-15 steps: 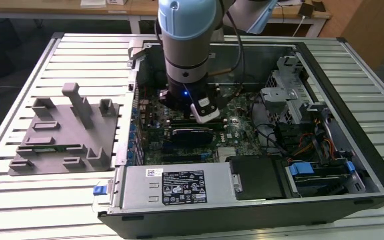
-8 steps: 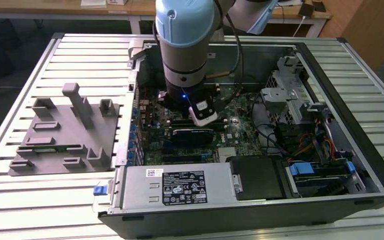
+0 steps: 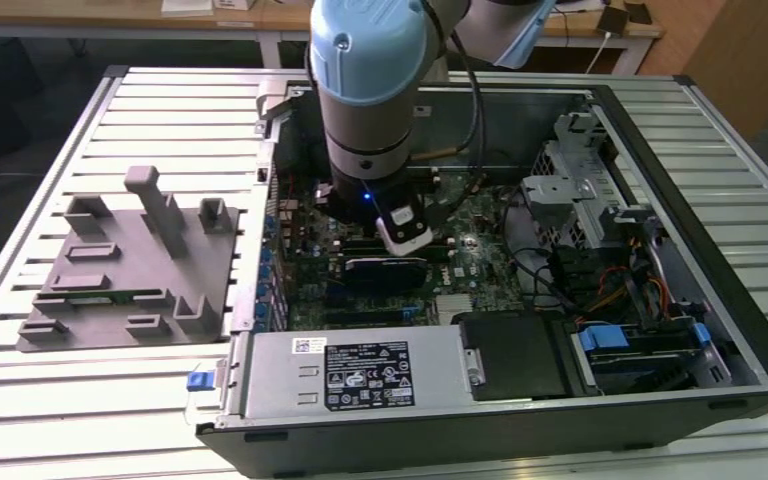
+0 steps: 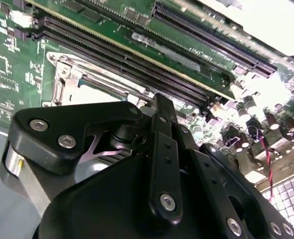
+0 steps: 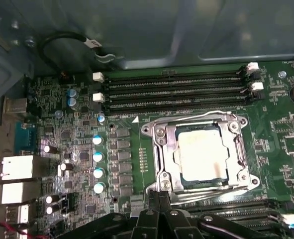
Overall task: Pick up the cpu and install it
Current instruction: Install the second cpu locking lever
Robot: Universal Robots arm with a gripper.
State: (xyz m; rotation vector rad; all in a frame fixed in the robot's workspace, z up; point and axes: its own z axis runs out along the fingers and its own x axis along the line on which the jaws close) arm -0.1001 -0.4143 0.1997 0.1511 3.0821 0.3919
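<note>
Inside the open black computer case on my slatted metal worktop, the arm hangs low over the green motherboard. In the first wrist view, the small flat square cpu with its silver-white metal top lies in the metal-framed socket, just below the rows of black memory slots. It looks level within the frame, so I judge it already placed there. The black pincer sits just beside the socket's near edge, apart from the chip; its linkages are clenched shut, and nothing shows between them. In the second wrist view, the pincer's black links stand directly in front of the socket frame.

I expect the chip to be light, rigid and slick on top, with a delicate underside. I would hold it by two opposite edges, never pressing on the face, and keep it flat. The grey moulded holder sits on the worktop at the exterior view's left, right beside the case.
</note>
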